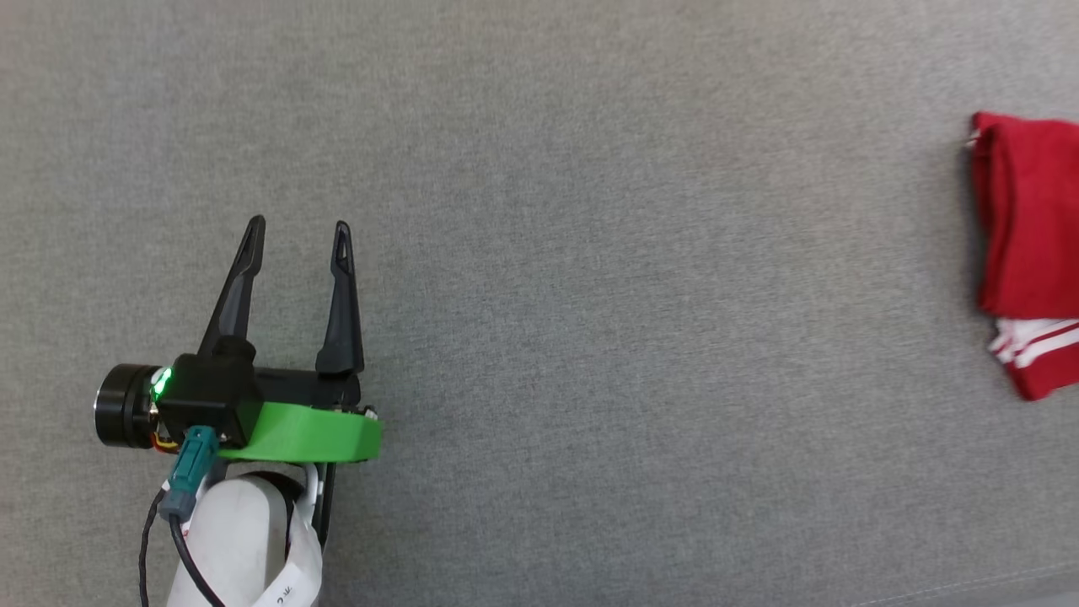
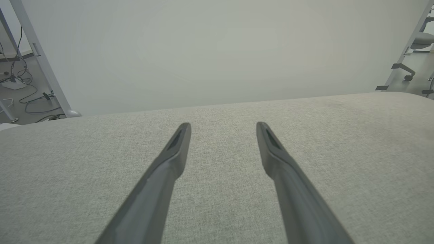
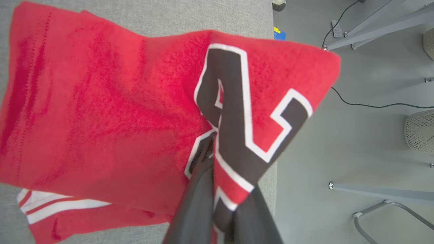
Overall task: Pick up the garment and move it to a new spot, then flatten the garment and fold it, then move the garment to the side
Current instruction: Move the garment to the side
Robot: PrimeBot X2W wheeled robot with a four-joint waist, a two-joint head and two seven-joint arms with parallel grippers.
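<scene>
Garment [image 1: 1028,228] folded, at desk [image 1: 590,253] edge; right jaws clamped on its numbered layer, left jaws wide, empty. Likely last step: shifting aside.

Left gripper [image 1: 298,223], two long dark tapered fingers: jaws spread wide, nothing between them. The fingertips point up the head view and the pair leans slightly left. In the left wrist view both fingers [image 2: 169,169] stand apart and bare.

Behind the fingers sits a black wrist block [image 1: 206,396] with a lit green lamp [image 1: 160,384] and a black cylindrical stub [image 1: 122,405] on its left side. A bright green plastic collar [image 1: 312,434] follows, then the pale rounded forearm [image 1: 240,548], which runs to the bottom edge. A teal plug [image 1: 190,472] with a black cable sits at the wrist.

Right gripper [image 3: 220,162]: fingers drawn together, pinching a fold of the red jersey garment with black-and-white numerals [image 3: 101,101]. Cloth partly covers one finger.
</scene>
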